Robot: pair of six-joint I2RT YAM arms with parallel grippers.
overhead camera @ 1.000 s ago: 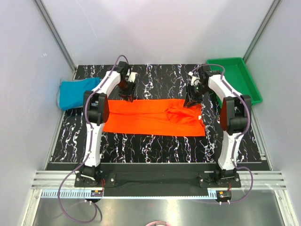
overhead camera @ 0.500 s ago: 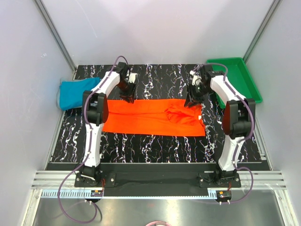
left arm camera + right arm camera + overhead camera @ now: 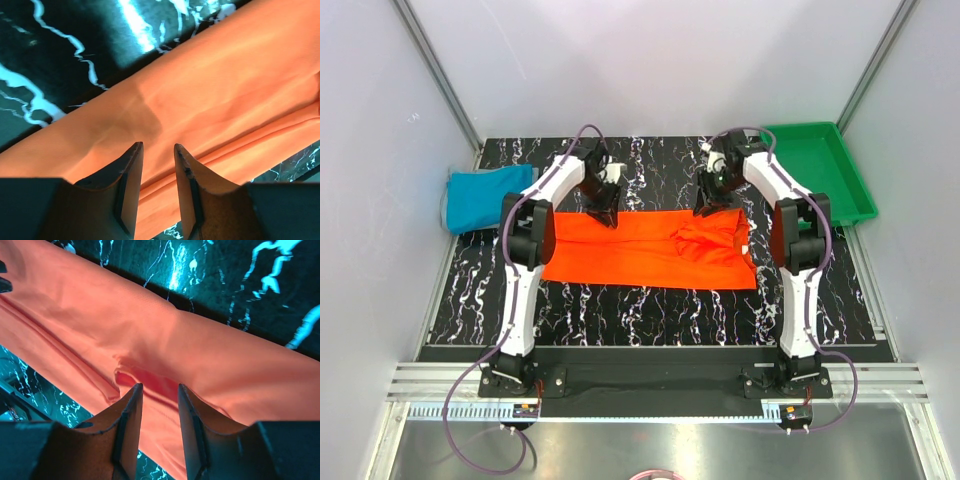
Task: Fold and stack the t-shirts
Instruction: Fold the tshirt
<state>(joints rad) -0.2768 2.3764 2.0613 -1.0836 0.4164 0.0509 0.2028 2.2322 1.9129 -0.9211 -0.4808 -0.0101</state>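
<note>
The orange-red t-shirt (image 3: 640,248) lies on the table as a long strip folded lengthwise, bunched at its right part. The teal-blue t-shirt (image 3: 485,196) lies folded at the table's far left edge. My left gripper (image 3: 606,212) hovers over the strip's far edge, left of the middle. In the left wrist view it (image 3: 157,147) is open and empty just above the orange cloth (image 3: 220,85). My right gripper (image 3: 707,207) is over the far edge, right of the middle. In the right wrist view it (image 3: 160,387) is open and empty above a crease in the cloth (image 3: 135,377).
A green plastic tray (image 3: 840,190) stands at the back right corner. The black marbled table (image 3: 650,310) shows in front of the shirt. Grey walls close in both sides and the back.
Both grippers have moved inward along the orange shirt's far edge: the left one to the right, the right one to the left. The shirts have not moved.
</note>
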